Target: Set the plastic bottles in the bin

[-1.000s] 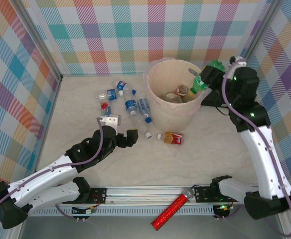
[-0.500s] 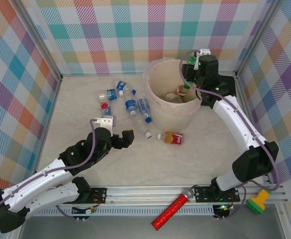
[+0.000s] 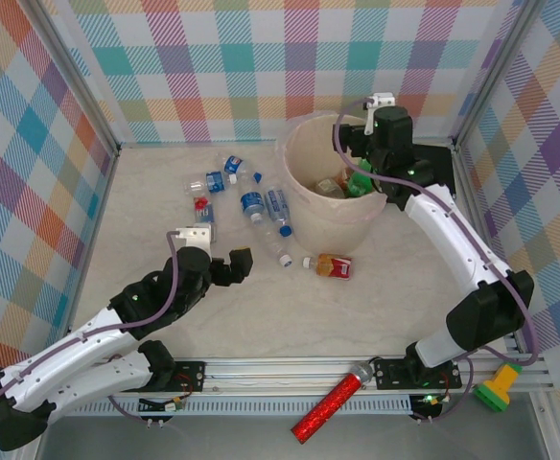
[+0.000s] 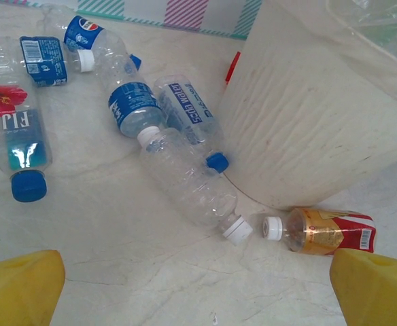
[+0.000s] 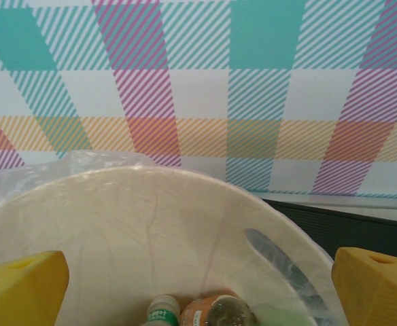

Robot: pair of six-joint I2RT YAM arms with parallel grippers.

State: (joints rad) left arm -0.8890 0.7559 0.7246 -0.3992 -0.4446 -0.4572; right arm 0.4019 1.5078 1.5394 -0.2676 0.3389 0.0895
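Note:
Several plastic bottles (image 3: 246, 196) lie on the table left of the beige bin (image 3: 299, 144). Seen from the left wrist, a clear bottle (image 4: 188, 180) with a white cap and a brown bottle (image 4: 321, 231) with a red and gold label lie at the foot of the bin's wall (image 4: 321, 122). My left gripper (image 4: 198, 292) is open and empty, well above the table short of them (image 3: 230, 261). My right gripper (image 3: 355, 153) is open over the bin's right rim and holds nothing (image 5: 198, 288). A green bottle (image 3: 360, 182) lies inside the bin among others (image 5: 161, 314).
A red glittery tube (image 3: 326, 407) lies on the front rail. A yellow-green item (image 3: 499, 393) sits at the front right corner. A flat black case (image 3: 431, 174) lies behind the bin to the right. Chequered walls close in the table.
My right gripper swung left over the bin, opened, and the green bottle it held now lies inside. My left arm drew back slightly towards the near left.

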